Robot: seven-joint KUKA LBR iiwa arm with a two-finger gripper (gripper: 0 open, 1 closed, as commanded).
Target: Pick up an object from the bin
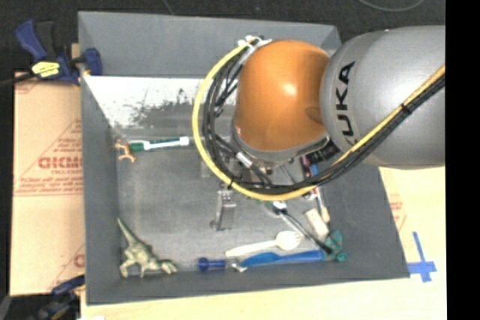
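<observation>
Across the field, bin (pixel 97 161): grey metal with sloped walls; a few loose things are scattered on its floor, most along the near edge.
Arm (pixel 390 109): seen reaching in from the right, its orange cover (pixel 281 97) held above the bin's middle.
Gripper (pixel 223 212): placed low over bare floor near the centre; its opening cannot be told, and nothing is seen in it.
Blue toothbrush (pixel 262 260): laid along the near edge.
White spoon (pixel 266 245): just beside the blue toothbrush; judged the nearest thing to the gripper, though apart from it.
Toy dinosaur (pixel 142 257): set in the near-left corner.
White-and-green toothbrush (pixel 157 144): laid toward the far-left corner.
Done: nothing is judged picked; every thing is still on the floor.
Left: a thing is to be chosen, grasped and lifted.
</observation>
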